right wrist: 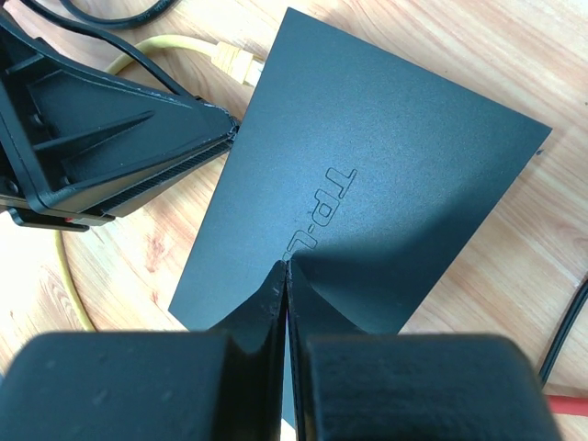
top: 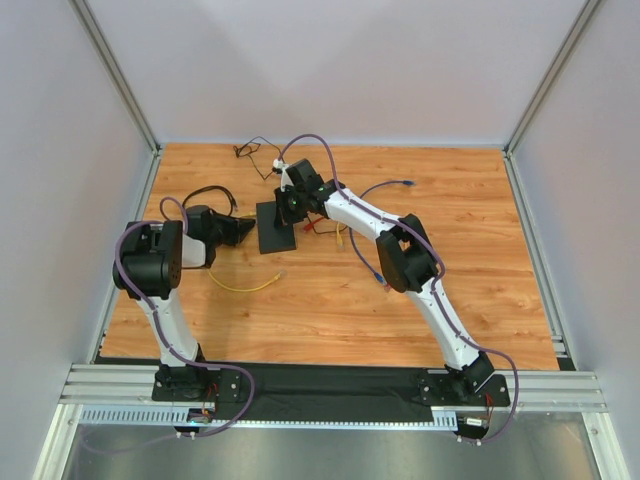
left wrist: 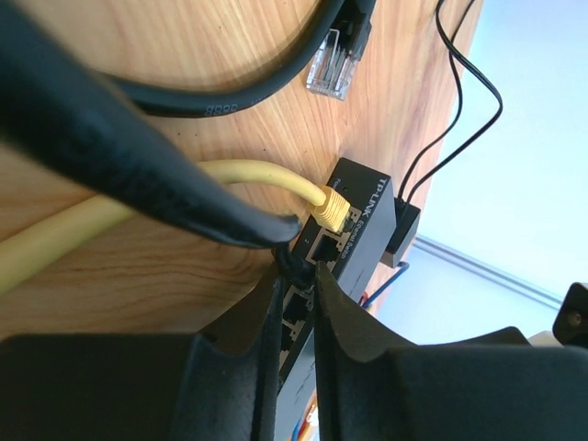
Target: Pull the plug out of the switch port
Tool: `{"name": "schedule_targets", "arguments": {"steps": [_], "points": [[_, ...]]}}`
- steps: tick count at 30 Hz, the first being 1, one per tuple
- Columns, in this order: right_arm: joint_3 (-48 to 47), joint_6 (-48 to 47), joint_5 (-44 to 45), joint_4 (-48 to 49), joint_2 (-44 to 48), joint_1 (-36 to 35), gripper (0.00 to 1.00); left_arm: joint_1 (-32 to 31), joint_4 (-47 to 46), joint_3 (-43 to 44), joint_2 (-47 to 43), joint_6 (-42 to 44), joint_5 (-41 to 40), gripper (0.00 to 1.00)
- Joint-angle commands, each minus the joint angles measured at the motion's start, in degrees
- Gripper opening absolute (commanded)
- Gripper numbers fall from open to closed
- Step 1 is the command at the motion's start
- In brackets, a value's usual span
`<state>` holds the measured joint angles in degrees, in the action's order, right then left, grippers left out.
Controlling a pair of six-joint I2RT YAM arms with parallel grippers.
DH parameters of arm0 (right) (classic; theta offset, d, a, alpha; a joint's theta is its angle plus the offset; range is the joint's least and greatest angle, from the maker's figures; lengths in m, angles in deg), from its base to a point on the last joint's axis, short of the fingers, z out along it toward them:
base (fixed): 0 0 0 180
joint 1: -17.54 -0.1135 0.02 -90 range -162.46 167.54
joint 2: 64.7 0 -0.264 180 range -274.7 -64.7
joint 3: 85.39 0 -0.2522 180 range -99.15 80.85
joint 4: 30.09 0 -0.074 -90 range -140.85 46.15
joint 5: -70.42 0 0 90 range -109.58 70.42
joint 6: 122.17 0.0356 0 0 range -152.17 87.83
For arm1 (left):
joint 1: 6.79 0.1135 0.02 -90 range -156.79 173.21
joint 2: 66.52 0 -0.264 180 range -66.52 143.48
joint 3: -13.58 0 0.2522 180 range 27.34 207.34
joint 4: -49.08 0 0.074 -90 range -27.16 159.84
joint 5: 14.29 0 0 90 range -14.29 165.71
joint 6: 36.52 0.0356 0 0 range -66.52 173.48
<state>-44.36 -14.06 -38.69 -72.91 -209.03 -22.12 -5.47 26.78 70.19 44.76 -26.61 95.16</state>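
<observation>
- Top external view: The switch (top: 276, 236) lies flat on the desk (top: 455, 286), left of the middle and nearer the far edge than the near one. Its socket edge faces the desk's left edge. The left gripper (top: 243, 231) meets that edge, and the right gripper (top: 290, 207) sits on the top face. Plugs and sockets are too small to make out here.
- Left wrist view: A yellow plug (left wrist: 331, 209) is seated in one socket. Just beside it, what appears to be a black plug (left wrist: 288, 253) sits at the tips of the left gripper. The left gripper is drawn nearly together with a slim gap showing. Whether it already pinches the black plug cannot be told.
- A blurred black cable (left wrist: 147, 161) crosses the foreground and hides that socket's mouth. No latch tab is visible.
- Handling, as a judgement: the black plug is small, hard plastic and probably latched. It is best taken by its rigid body right at the socket. The soft cord would bend and slip.
- Right wrist view: The right gripper is fully closed and holds nothing. Its tips press on the switch lid beside the embossed lettering.
- The switch looks light and smooth. It would likely slide or lift under a pull, so pinning it is warranted.
- The left gripper's tips cover only a small part of the socket edge. The right gripper cuts off the switch's near corner.
</observation>
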Motion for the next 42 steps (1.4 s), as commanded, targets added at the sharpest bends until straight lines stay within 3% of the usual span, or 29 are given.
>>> {"name": "schedule_targets", "arguments": {"steps": [1, 7, 12, 22, 33, 39, 42], "points": [[-0.8, -1.1, 1.9, -4.5, -2.9, 0.1, 0.00, 0.1, -3.7, -1.4, 1.0, 0.4, -0.5, 0.20], [-0.7, -0.4, 3.3, -5.4, -3.2, 0.1, 0.00, 0.3, -9.4, -4.0, 2.3, -0.4, -1.5, 0.13], [-1.3, 1.8, 3.5, -6.4, -4.3, 0.1, 0.00, 1.2, -20.4, -7.9, 3.9, -2.1, -3.4, 0.13], [-1.4, 4.0, 5.6, -6.9, -5.3, 0.0, 0.00, 1.9, -31.6, -9.0, 8.7, -3.8, -3.5, 0.09], [-2.2, 4.7, 7.1, -8.6, -6.0, 0.3, 0.00, 3.2, -24.0, -9.7, 2.5, 1.9, -8.7, 0.04], [-2.2, 5.2, 7.2, -8.6, -6.0, 0.3, 0.00, 4.5, -31.3, -10.7, 6.7, -1.7, -6.7, 0.04], [-2.5, 5.3, 7.4, -8.9, -6.2, 0.5, 0.00, 4.5, -30.3, -9.8, 6.2, -1.1, -5.6, 0.02]]}}
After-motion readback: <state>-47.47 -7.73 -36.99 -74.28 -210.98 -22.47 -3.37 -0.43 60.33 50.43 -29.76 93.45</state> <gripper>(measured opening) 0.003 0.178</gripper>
